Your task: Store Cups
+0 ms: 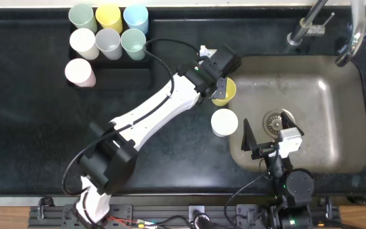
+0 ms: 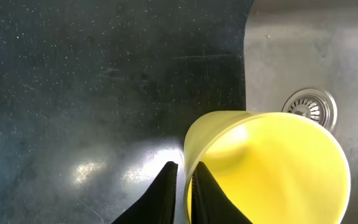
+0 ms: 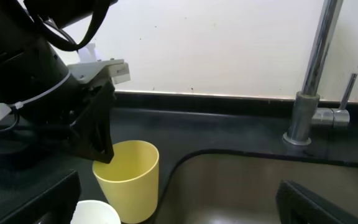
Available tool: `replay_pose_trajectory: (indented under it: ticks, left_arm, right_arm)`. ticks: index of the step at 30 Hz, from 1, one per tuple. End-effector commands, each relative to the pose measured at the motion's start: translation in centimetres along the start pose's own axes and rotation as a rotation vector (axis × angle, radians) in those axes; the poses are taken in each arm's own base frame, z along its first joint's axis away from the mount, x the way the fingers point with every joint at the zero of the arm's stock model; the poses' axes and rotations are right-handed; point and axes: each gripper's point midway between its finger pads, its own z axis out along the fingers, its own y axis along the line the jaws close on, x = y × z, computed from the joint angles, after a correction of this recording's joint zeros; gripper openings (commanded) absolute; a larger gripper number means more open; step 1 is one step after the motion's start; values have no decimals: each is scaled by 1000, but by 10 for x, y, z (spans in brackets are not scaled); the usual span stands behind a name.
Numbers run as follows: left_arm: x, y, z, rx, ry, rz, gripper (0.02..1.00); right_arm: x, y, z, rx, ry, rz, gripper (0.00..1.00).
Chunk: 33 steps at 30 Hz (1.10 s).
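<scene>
My left gripper point(image 1: 223, 81) is shut on the rim of a yellow cup point(image 1: 225, 92), one finger point(image 2: 209, 190) inside and one outside. The yellow cup point(image 2: 272, 168) stands upright, mouth up, at the left rim of the sink point(image 1: 335, 70). From the right wrist view the yellow cup point(image 3: 129, 179) stands under the left gripper point(image 3: 101, 152). A white cup point(image 1: 224, 122) stands just nearer, also at the sink's left rim. My right gripper point(image 1: 265, 137) is open over the sink's front part, holding nothing. Several pastel cups stand in a black tray point(image 1: 129, 75) at the back left.
A pink cup point(image 1: 79, 72) stands at the tray's left end. The faucet point(image 1: 310, 25) rises behind the sink, and the drain point(image 1: 275, 122) lies close to my right gripper. Dark counter point(image 1: 37, 140) stretches between tray and sink.
</scene>
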Motion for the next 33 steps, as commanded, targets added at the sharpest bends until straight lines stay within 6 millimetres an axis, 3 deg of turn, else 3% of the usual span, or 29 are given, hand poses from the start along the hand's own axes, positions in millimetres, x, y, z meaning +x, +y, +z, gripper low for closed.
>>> replay_pose_trajectory:
  ticks: [1, 5, 8, 19, 22, 25, 28, 33]
  left_arm:
    - [-4, -10, 0, 25, -9, 0, 145]
    - [-4, -12, 4, 28, -12, 0, 134]
    - [-4, -12, 5, 27, -12, 1, 38]
    - [-11, -6, -2, -3, -50, 17, 34]
    - [-25, 6, -28, -57, -126, 18, 34]
    - [-45, 31, -68, -119, -218, -14, 36]
    - [-63, 64, -109, -164, -289, -71, 34]
    - [-84, 137, -164, -252, -363, -203, 36]
  right_arm:
    - [3, -1, 0, 2, -2, 1, 998]
    - [3, -1, 0, 2, -2, 1, 998]
    - [3, -1, 0, 2, -2, 1, 998]
    - [3, -1, 0, 2, -2, 1, 998]
    - [3, -1, 0, 2, -2, 1, 998]
    - [3, -1, 0, 2, -2, 1, 996]
    - [3, -1, 0, 2, -2, 1, 996]
    - [3, -1, 0, 2, -2, 1, 998]
